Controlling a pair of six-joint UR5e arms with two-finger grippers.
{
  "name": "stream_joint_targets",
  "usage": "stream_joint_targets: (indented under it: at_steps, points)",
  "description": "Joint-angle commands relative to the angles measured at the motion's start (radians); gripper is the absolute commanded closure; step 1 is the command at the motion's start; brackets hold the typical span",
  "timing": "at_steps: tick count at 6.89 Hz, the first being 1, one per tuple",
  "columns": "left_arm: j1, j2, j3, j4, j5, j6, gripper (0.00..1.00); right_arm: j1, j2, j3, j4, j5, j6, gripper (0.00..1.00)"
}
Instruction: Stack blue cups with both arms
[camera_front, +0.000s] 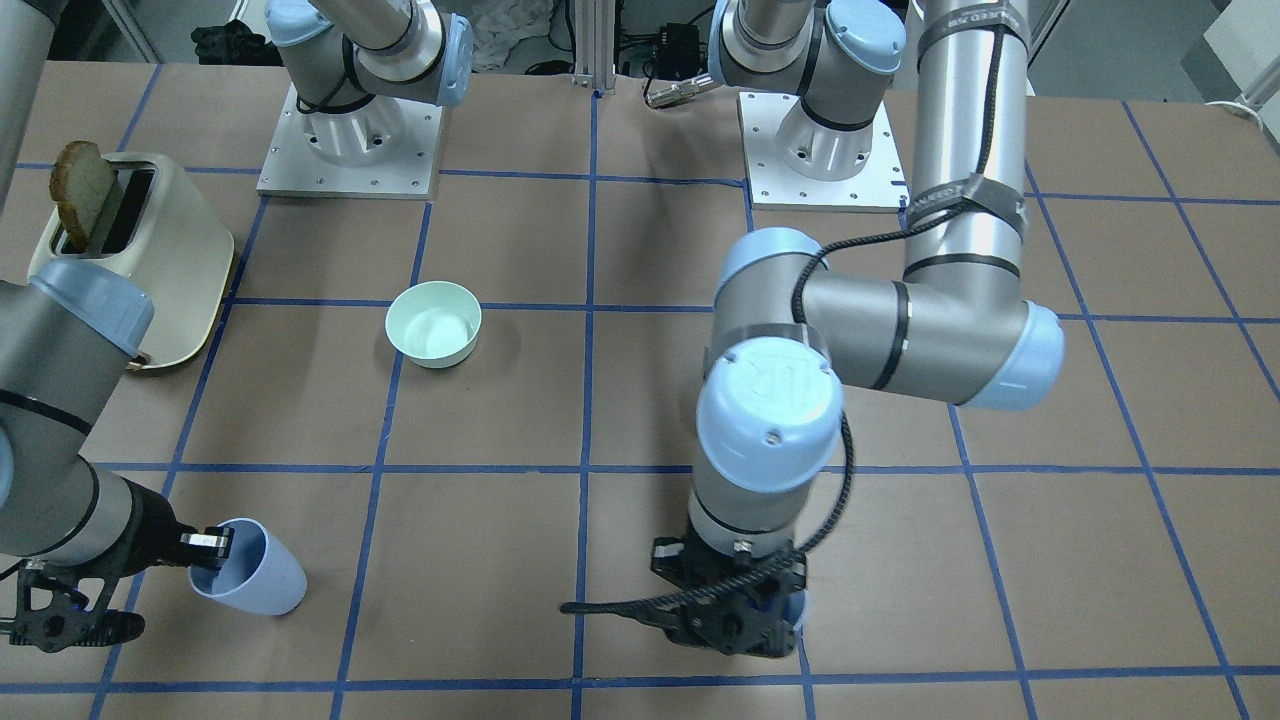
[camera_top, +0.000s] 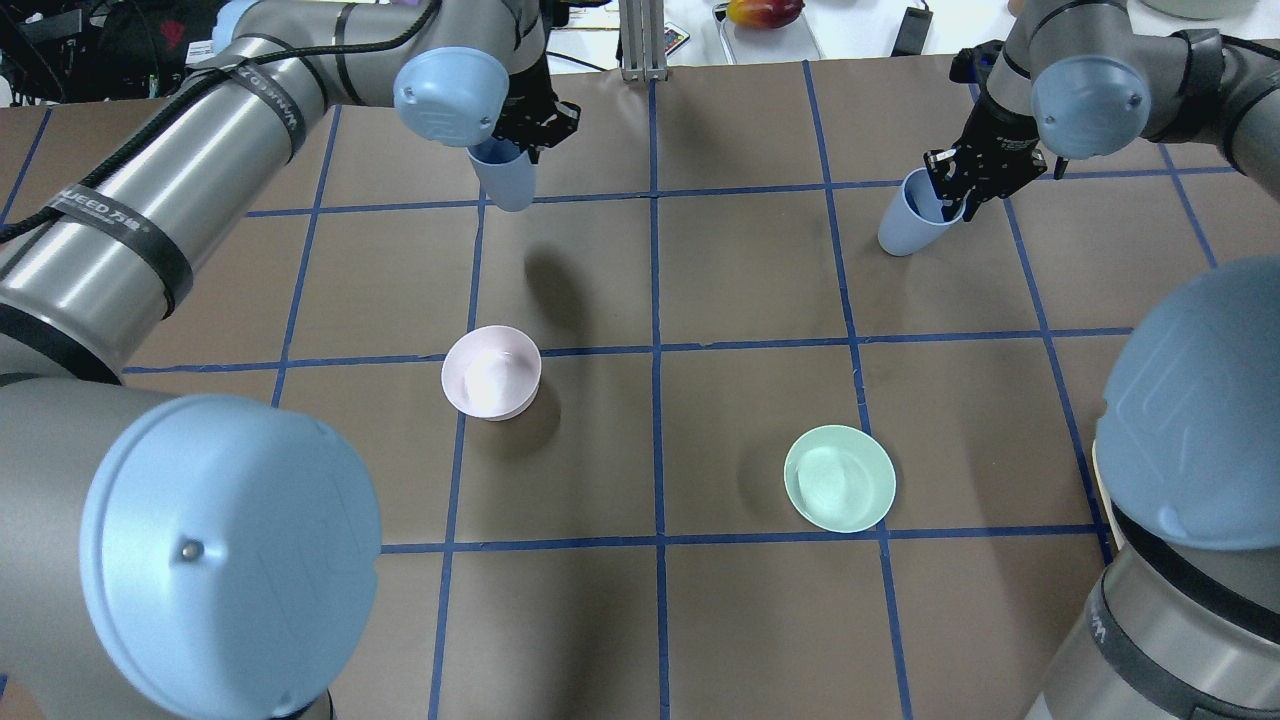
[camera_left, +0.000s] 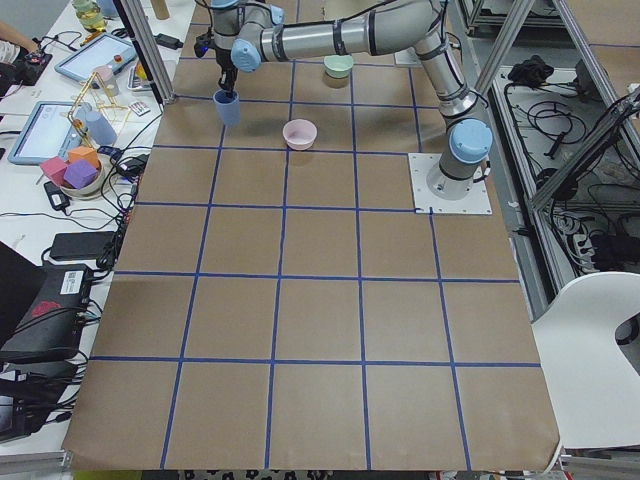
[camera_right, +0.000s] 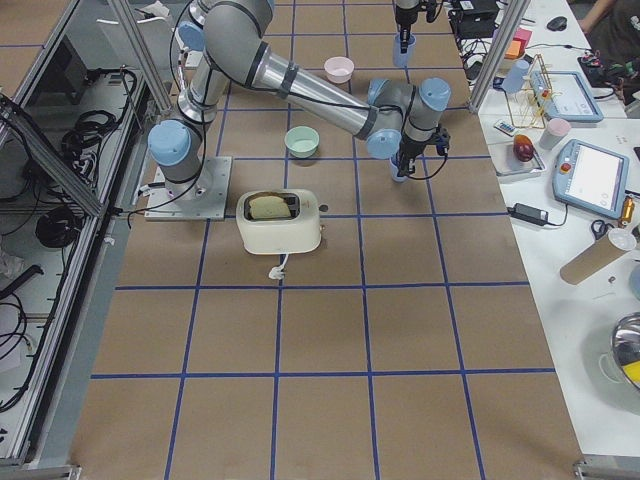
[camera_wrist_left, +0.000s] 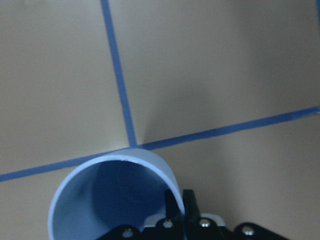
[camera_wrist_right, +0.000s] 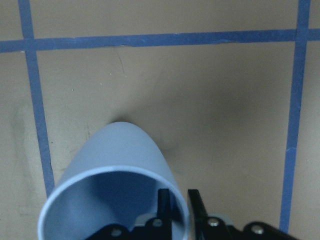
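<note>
Two pale blue cups are in view. My left gripper is shut on the rim of one blue cup, one finger inside and one outside. It holds the cup upright above the table left of centre, and its shadow lies apart on the mat. The left wrist view shows that cup's open mouth. My right gripper is closing on the rim of the other blue cup, which is tilted and low over the table at the far right. That cup also shows in the front view and the right wrist view.
A pale pink bowl sits left of centre and a mint-green bowl right of centre, nearer the robot. A cream toaster with a slice of toast stands by the right arm's side.
</note>
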Motion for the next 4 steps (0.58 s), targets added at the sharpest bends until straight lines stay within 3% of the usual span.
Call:
stream_joint_targets:
  at_steps: [1,4]
  points:
    - [-0.156,0.037,-0.059,-0.097,-0.06,-0.194,1.0,0.0,-0.04,-0.002,0.038,-0.001,0.001,1.0]
    - [-0.206,0.065,-0.187,-0.075,-0.112,-0.248,1.0,0.005,-0.143,0.001,0.166,-0.001,0.013,1.0]
